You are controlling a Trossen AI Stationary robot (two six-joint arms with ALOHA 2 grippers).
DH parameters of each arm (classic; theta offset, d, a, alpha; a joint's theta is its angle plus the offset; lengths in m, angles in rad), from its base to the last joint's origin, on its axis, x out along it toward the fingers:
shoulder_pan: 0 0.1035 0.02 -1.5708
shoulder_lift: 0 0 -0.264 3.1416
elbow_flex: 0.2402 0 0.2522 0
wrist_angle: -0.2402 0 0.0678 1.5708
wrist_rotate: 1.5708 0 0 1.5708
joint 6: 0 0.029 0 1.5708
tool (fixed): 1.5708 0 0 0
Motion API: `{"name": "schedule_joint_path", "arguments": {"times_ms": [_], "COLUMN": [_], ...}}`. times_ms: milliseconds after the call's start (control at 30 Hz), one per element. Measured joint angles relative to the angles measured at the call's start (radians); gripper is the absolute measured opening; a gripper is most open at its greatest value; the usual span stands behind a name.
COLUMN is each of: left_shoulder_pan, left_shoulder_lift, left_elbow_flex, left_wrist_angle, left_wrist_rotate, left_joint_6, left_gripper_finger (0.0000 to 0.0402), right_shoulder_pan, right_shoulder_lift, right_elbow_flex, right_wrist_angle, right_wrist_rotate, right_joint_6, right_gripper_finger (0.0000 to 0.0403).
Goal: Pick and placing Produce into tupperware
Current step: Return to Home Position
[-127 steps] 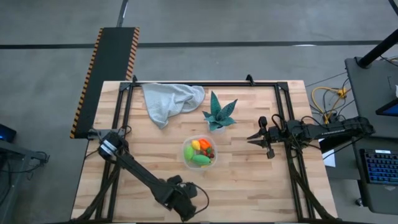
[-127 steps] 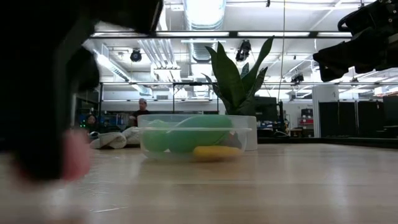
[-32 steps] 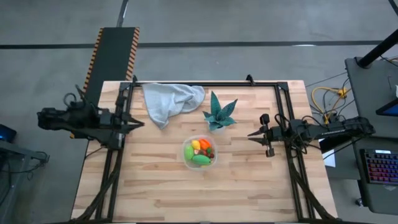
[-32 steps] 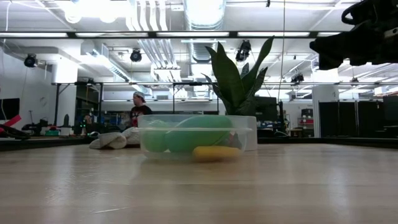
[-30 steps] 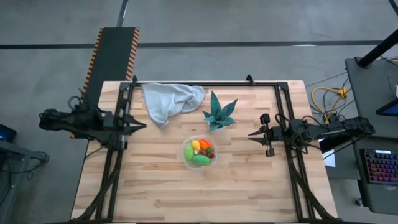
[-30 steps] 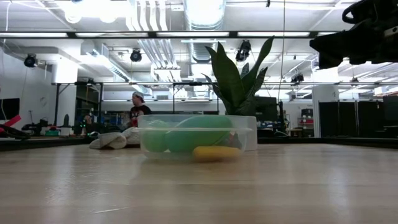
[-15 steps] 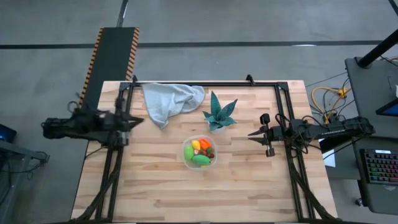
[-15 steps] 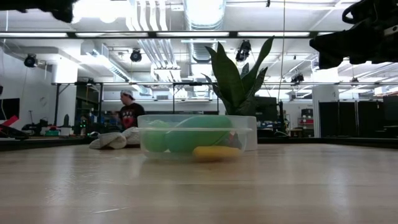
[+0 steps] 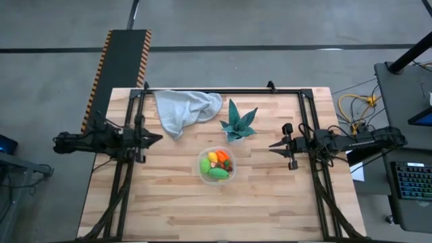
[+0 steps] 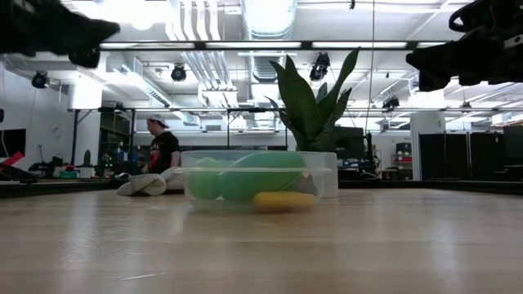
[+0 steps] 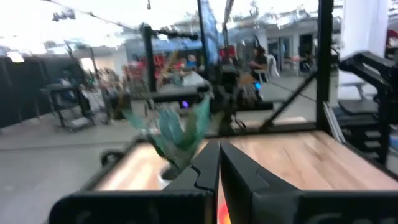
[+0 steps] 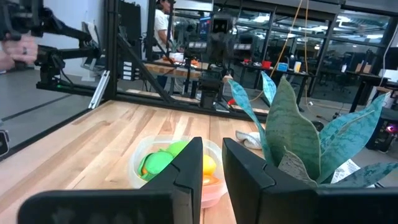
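Near the middle of the table [image 9: 270, 202] we find the tupperware [image 9: 200, 167], standing flat with the produce [image 9: 217, 165] heaped inside it. A long green piece [image 9: 217, 173] lies along one side. A yellow lemon [image 9: 212, 157] and an orange piece [image 9: 222, 156] sit next to each other, with small dark bits that we cannot make out further. From table height we see green shapes and a yellow one pressed against the clear wall. The teal plant [image 9: 237, 123] stands just beside the container, toward the table's far edge. The grey-blue cloth [image 9: 182, 109] lies crumpled near the far left corner, apart from both.

The left gripper [image 9: 157, 138] hangs over the table's left edge, pointing inward, well apart from the tupperware. We see its fingers [image 11: 202, 168] pressed together with nothing between them. The right gripper [image 9: 273, 146] hangs over the right side, also pointing inward and well clear of the container. Its fingers [image 12: 186, 168] stand slightly parted and empty, and the tupperware shows through the slit. Beyond the table a person [image 10: 162, 151] is in the room.
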Motion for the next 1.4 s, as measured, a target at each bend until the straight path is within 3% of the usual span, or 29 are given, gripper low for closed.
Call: {"name": "schedule_joint_path", "arguments": {"times_ms": [133,433,800,967,1200,1400], "left_shoulder_pan": [-0.001,0.0,0.0,0.0,0.0,0.0], "left_shoulder_lift": [-0.008,-0.015,-0.018,-0.01,-0.008,-0.006], "left_elbow_flex": [-0.072,-0.16,-0.168,-0.172,-0.174,-0.175], "left_wrist_angle": [0.075,0.074,0.094,0.093,0.089,0.083], "left_wrist_rotate": [0.048,0.048,0.026,0.025,0.026,0.098], "left_joint_6": [-0.05,-0.102,-0.068,-0.069,-0.069,-0.076], "left_gripper_finger": [0.0,0.0,0.0,0.0,0.0,0.0], "right_shoulder_pan": [0.0,0.0,0.0,0.0,-0.001,-0.002], "right_shoulder_lift": [0.003,0.003,-0.016,-0.084,-0.251,-0.34], "right_elbow_flex": [0.0,0.0,0.0,0.0,0.0,0.0], "right_wrist_angle": [0.0,0.001,-0.013,-0.06,-0.253,-0.358], "right_wrist_rotate": [0.015,0.017,0.009,0.009,0.066,0.068], "right_joint_6": [-0.007,0.002,0.04,0.042,0.071,0.094], "right_gripper_finger": [0.0054,0.0054,0.0054,0.0054,0.0054,0.0054]}}
